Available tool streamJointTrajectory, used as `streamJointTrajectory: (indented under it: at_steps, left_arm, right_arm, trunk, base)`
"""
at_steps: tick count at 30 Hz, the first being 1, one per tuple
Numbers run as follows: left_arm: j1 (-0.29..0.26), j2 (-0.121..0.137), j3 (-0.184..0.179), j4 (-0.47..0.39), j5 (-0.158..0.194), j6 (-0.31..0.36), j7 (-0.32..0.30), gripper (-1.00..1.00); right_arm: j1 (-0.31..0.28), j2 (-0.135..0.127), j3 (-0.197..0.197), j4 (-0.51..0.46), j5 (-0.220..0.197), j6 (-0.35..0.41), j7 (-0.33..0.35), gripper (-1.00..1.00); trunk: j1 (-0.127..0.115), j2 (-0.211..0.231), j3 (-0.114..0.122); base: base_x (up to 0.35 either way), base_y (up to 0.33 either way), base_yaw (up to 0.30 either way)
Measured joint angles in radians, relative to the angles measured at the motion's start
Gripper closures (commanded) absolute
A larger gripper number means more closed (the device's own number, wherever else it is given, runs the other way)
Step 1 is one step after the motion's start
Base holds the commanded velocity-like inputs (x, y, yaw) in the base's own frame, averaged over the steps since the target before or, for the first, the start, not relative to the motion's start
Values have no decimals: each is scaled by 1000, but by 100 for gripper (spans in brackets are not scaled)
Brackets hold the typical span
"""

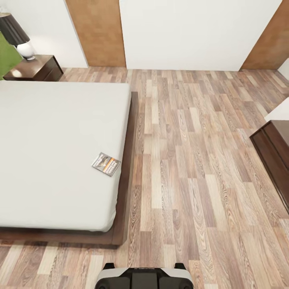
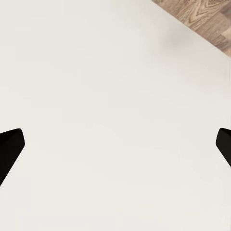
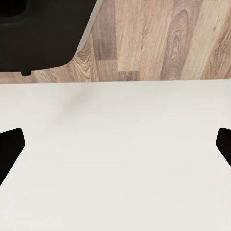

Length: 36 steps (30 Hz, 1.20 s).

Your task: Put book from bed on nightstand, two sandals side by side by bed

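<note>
The wood-plank floor (image 1: 192, 160) is seen across most of the head view, bounded at the far side by a white wall (image 1: 180, 32) with two brown doors (image 1: 98, 32). The bed (image 1: 126, 160), with its plain white mattress (image 1: 52, 152) in a dark brown frame, is set at the left of that view. A dark cabinet (image 1: 273, 148) is cut off by the right edge. The nightstand (image 1: 38, 69) is placed beside the far corner of the bed, against the wall, and a white-based lamp with a dark shade (image 1: 18, 36) is carried on it. The book (image 1: 106, 164) is laid flat on the mattress near the bed's right edge, turned at a slant.

The robot's dark base (image 1: 144, 277) is seen at the bottom of the head view, on the floor just off the bed's near corner.

In the wrist views, the left gripper (image 2: 115, 144) and the right gripper (image 3: 115, 144) are each shown with fingertips spread wide, with nothing held between them; a pale surface and a strip of floor lie beyond. The book is well apart from both.
</note>
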Motion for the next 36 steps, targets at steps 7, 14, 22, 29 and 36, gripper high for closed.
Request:
streamJointTrajectory:
  at_steps: [7,14,22,29,36]
  left_arm:
    - [0,0,0,0,0,0,0,-100]
    - [0,0,0,0,0,0,0,-100]
    - [0,0,0,0,0,0,0,-100]
    - [0,0,0,0,0,0,0,-100]
    - [0,0,0,0,0,0,0,-100]
  right_arm:
    - [0,0,0,0,0,0,0,-100]
    - [0,0,-1,0,0,0,0,-100]
    - [0,0,-1,0,0,0,0,-100]
    - [0,0,-1,0,0,1,0,-100]
    - [-1,0,-1,0,0,0,0,-100]
  trunk:
    - [0,0,11]
    - [0,0,23]
    - [0,0,36]
    - [0,0,47]
    - [0,0,59]
  base:
    - [0,0,0]
    - [0,0,0]
    - [0,0,0]
    - [0,0,0]
    - [0,0,0]
